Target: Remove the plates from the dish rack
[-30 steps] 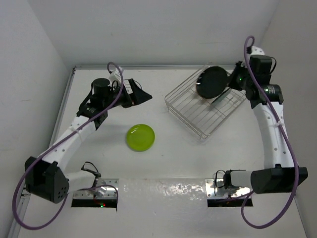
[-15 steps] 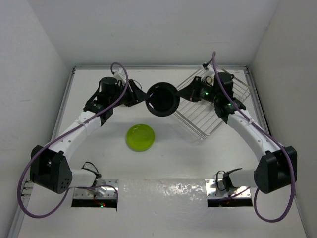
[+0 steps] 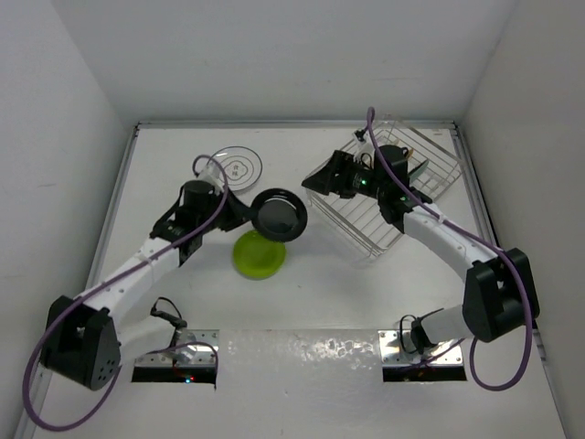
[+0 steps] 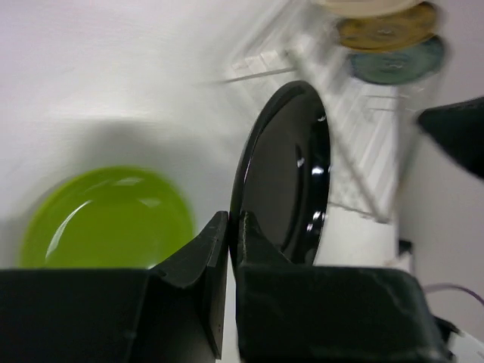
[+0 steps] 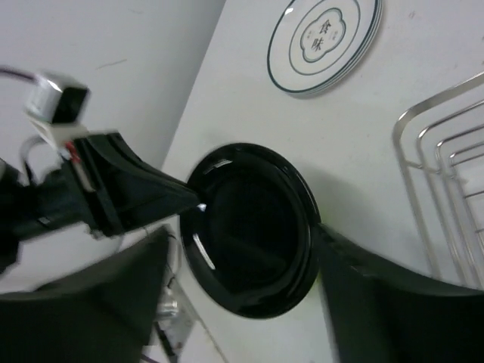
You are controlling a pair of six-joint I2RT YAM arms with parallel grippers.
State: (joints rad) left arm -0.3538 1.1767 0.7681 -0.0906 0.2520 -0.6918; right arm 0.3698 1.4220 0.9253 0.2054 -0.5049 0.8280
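Beside the square, silvery wire-grid dish rack (image 3: 366, 219), on its left-arm side, a glossy black round plate (image 3: 279, 215) hangs tilted above the white table (image 3: 320, 302), clear of the rack. Its rim is pinched between the two black fingers of the left hand (image 3: 245, 212), which closes narrowly on it from the side away from the rack. The right hand (image 3: 317, 178) sits between that plate and the rack, over the rack's corner. Its fingers are spread wide, holding nothing and not touching the plate. Below the black plate, and partly covered by it in the top view, a smooth lime-green round plate (image 3: 256, 258) lies flat on the table. A white round plate with a dark ring and printed marks (image 3: 235, 167) lies flat farther out from the rack, beyond the left hand. Inside the rack, blurred in the left wrist view, a tan-mustard plate (image 4: 386, 30) and a teal-blue plate (image 4: 397, 64) sit next to each other among the thin wires. I cannot tell whether they stand upright or lie flat.
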